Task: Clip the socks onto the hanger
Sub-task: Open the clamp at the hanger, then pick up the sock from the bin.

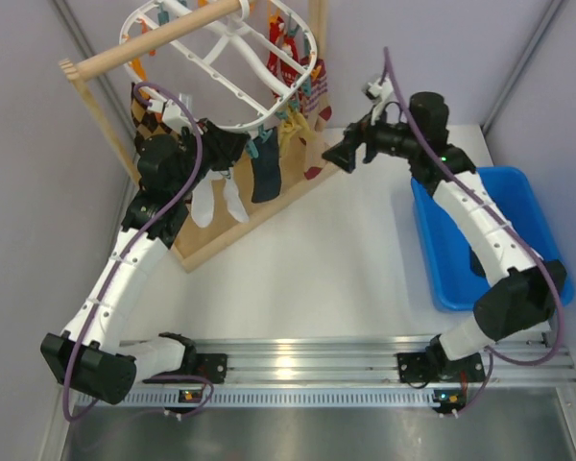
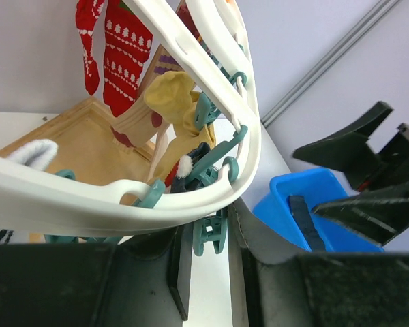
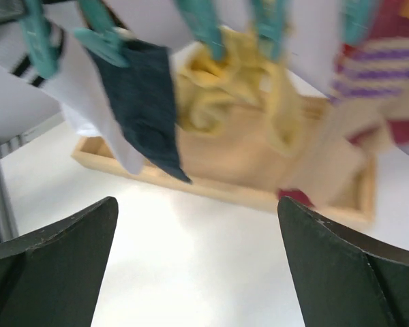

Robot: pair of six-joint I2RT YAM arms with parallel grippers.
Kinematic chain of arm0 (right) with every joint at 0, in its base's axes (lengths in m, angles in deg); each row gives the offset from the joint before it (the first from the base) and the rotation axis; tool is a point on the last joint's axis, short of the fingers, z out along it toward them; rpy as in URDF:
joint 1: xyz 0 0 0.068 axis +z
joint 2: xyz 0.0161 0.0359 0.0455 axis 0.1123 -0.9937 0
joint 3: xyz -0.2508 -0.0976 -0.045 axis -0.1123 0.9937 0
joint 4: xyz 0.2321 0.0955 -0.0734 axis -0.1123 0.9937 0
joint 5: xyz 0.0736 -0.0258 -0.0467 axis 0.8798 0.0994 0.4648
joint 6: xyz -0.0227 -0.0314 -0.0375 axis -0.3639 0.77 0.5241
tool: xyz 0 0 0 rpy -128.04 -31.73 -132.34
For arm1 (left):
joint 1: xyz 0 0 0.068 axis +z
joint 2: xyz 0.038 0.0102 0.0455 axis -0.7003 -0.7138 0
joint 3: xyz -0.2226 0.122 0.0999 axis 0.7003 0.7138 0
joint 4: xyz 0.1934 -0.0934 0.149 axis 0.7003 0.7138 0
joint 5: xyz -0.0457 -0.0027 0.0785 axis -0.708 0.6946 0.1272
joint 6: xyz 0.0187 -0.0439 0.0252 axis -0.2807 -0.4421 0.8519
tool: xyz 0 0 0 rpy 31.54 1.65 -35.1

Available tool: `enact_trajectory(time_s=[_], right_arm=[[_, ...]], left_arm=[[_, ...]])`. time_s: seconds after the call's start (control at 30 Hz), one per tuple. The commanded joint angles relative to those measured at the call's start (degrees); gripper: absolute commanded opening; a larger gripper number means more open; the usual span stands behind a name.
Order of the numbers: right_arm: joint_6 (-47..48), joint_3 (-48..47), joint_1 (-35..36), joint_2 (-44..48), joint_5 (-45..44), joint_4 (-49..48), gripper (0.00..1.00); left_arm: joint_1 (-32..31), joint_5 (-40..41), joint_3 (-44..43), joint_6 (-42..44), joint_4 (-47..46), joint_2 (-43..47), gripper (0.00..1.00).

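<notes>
The white oval hanger hangs from a wooden rod, with teal and orange clips along its rim. Clipped socks dangle from it: white, navy, yellow and red-patterned ones. My left gripper reaches under the rim and is shut on a teal clip, which touches both fingers. My right gripper is open wide and holds nothing. It is moving at sock height in front of the navy sock and yellow sock, just right of the hanger.
The wooden base of the stand lies under the socks, and its slanted post rises at the left. A blue bin stands at the right by the right arm; a dark strip lies inside it.
</notes>
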Motion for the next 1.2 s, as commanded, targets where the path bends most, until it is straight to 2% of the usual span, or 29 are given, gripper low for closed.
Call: enact_trajectory(time_s=[0.0,0.17,0.2,0.37,0.4,0.63,0.8,0.93,1.17], right_arm=[[2.99,2.64,-6.95,7.11,2.25,7.76,1.0],[8.29,4.85,-23.38,8.09,-8.47,22.78,0.96],[9.08,6.6,-28.28,8.18,-10.14,23.85,0.91],[12.68,13.72,-39.3,7.57,-24.11,23.51,0.84],[12.86,15.3,-41.75,5.56,-25.87,22.11,0.79],[9.88,17.86,-45.03,-6.84,-32.47,12.44,0.72],[9.18,14.97,-45.12,-14.92,-33.62,7.34,0.68],[9.35,14.79,-45.21,-17.39,-33.28,0.59,0.66],[10.05,13.22,-45.47,-21.26,-34.06,-3.13,0.64]], left_arm=[[0.27,-0.59,0.02,1.64,-3.29,-0.52,0.0],[0.27,-0.16,0.02,2.61,-3.29,-0.09,0.0],[0.27,-0.24,0.02,2.7,-3.29,0.0,0.0],[0.27,-0.33,0.2,2.61,-3.29,0.44,0.0],[0.27,-0.33,0.28,2.61,-3.29,0.62,0.0],[0.53,-1.12,1.07,2.0,-3.99,0.7,0.0],[0.88,-0.86,2.04,1.82,-5.13,1.76,0.0],[1.15,-0.77,3.09,1.47,-5.31,2.37,0.0],[1.41,-0.59,3.27,1.38,-5.31,2.46,0.0]])
